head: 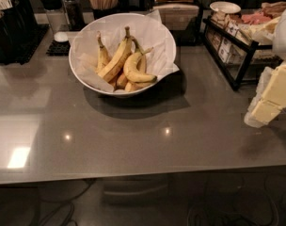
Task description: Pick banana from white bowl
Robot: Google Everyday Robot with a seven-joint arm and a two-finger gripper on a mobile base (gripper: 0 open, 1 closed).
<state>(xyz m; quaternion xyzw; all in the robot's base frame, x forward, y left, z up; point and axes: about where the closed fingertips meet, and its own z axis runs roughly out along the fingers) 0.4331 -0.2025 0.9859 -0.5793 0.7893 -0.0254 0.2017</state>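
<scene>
Hovering at right edge, gripper well apart from banana in white bowl; grip state unclear.

Glossy grey countertop (light glints), dark floor

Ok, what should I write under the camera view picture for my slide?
Robot gripper hovers at the view's right edge, apart from the curved banana in the white bowl.

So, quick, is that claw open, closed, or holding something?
Claw: at the right edge, apart from the white bowl; open or closed cannot be told.
</scene>
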